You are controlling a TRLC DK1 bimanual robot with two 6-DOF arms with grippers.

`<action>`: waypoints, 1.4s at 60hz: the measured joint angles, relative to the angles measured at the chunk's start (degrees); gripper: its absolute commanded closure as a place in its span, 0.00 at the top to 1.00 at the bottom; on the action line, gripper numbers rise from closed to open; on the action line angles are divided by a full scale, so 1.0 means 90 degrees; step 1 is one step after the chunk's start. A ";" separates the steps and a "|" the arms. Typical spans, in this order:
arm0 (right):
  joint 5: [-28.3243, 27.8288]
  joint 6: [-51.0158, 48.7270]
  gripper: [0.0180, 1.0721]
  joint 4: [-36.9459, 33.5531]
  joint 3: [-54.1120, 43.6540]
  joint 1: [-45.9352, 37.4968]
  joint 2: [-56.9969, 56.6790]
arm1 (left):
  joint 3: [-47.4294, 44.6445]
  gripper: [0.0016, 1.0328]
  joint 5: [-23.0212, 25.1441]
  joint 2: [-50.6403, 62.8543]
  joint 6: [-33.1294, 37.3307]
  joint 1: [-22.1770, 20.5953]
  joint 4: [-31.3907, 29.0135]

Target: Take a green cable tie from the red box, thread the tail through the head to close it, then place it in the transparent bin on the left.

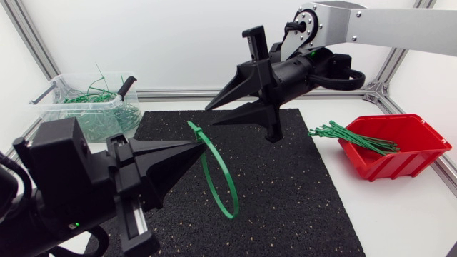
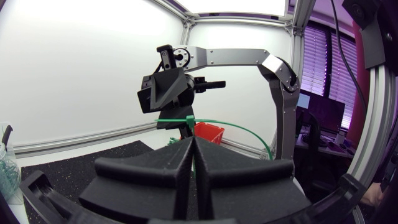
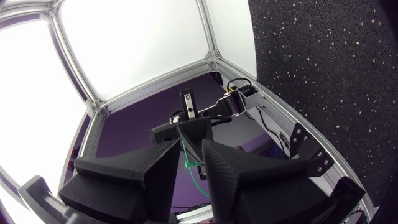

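Head view: fixed above the tabletop (image 1: pixel 400 221), looking down from the near edge and covering the whole scene.
Left wrist view: close behind the left gripper (image 2: pixel 192 142), about level, facing right across the tabletop to the right gripper (image 2: pixel 169 112).
Right wrist view: close behind the right gripper, rolled over, facing the left gripper.
All three views share the green cable tie (image 1: pixel 223 178).
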 measured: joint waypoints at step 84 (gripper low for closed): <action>0.0000 -0.0444 0.23 -0.0471 0.0340 0.0607 0.0002 | 0.0007 0.03 0.0000 0.0007 0.0000 0.0002 0.0000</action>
